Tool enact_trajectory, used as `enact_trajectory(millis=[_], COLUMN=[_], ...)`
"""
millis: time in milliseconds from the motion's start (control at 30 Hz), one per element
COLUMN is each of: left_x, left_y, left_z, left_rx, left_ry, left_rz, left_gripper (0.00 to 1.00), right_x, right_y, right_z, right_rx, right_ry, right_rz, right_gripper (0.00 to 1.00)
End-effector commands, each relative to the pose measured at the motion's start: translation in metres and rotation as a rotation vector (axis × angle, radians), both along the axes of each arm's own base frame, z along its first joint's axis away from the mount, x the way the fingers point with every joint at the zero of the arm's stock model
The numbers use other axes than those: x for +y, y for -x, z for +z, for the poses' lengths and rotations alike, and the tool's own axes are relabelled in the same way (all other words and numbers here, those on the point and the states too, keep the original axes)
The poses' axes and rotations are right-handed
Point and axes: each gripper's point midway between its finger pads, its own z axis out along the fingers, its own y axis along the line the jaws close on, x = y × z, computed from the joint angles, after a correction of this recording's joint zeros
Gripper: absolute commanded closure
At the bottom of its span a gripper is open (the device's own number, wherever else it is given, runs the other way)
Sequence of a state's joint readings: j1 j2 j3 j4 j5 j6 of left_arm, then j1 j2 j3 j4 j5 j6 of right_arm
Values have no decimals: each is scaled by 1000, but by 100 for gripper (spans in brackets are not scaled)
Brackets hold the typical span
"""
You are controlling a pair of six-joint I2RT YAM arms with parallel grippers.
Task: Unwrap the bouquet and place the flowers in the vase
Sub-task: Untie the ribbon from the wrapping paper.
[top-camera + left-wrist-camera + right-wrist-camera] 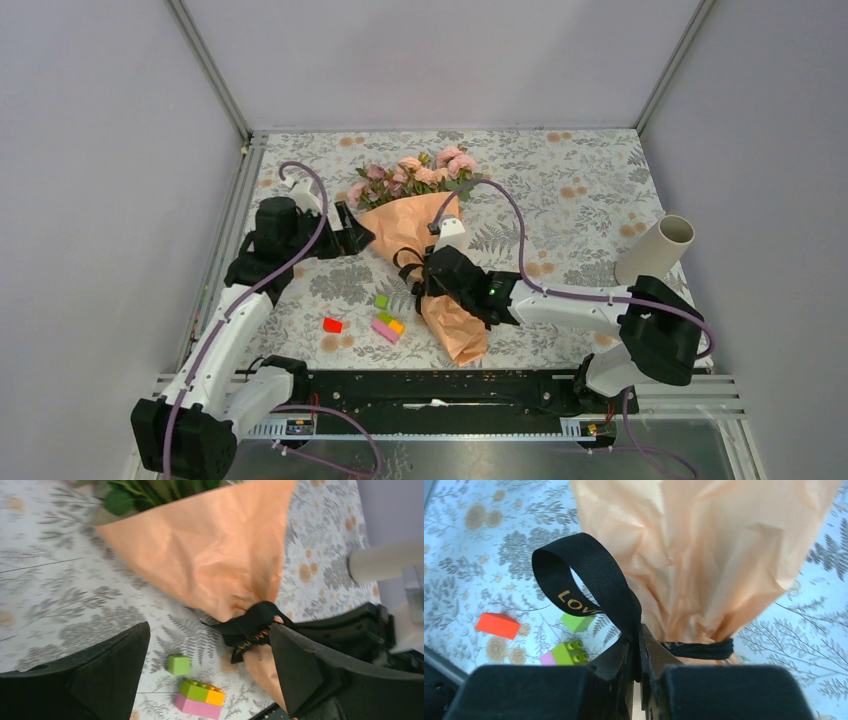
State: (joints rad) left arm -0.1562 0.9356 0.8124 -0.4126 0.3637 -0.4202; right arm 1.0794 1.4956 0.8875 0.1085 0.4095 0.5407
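Bouquet [425, 222] lies on its side across the middle of the floral-print counter [590, 165], wrapped in crinkled orange paper. Its wide end points toward the far edge and its narrow tail toward the arm bases. Pink and peach flowers [415, 172] with green leaves spill out of the wide end onto the counter. The cream vase [655, 250] stands near the counter's right edge, well apart from the bouquet, with its open mouth toward the upper right in the overhead view. The right tool [640, 647] sits at the wrap's cinched neck, its fingers pressed together on the black ribbon [589, 580]. One loop of the ribbon, with gold lettering, stands up just above the fingertips, and another length circles the paper. The left tool [209, 626] hovers beside the bouquet's left flank with its fingers spread wide, holding nothing. Left of the paper tail lie a pink, green and orange brick stack [388, 327], a red brick [332, 325] and a small green brick [381, 300], each apart from the others.
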Motion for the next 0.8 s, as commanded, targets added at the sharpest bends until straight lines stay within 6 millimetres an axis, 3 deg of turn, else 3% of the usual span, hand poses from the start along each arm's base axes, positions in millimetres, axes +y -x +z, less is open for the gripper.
enact_trajectory(millis=[0,100,267,467,633,767], left_x=[-39,-65,-88,-104,-116,-116], left_y=[10,23,29,37,44,41], left_z=[14,10,-9,-38,-51,-51], left_rx=[-74,-100,-98,-70,-49,-39], left_ry=[91,157,221,186,189,207], left_rz=[-108,-140,-137,-160,-155,-123], left_gripper=[3,3,2,2,2,2], right_x=[-17,-28,-53,-79,-96,-100], right_y=[-10,-9,-9,-9,-7,-2], right_z=[18,14,3,-1,-6,2], right_rx=[-56,-69,-94,-93,-18,15], right_ry=[-95,-96,-33,30,-27,-59], right_rz=[-149,-173,-224,-246,-190,-87], right_gripper=[87,77,66,55,48,29])
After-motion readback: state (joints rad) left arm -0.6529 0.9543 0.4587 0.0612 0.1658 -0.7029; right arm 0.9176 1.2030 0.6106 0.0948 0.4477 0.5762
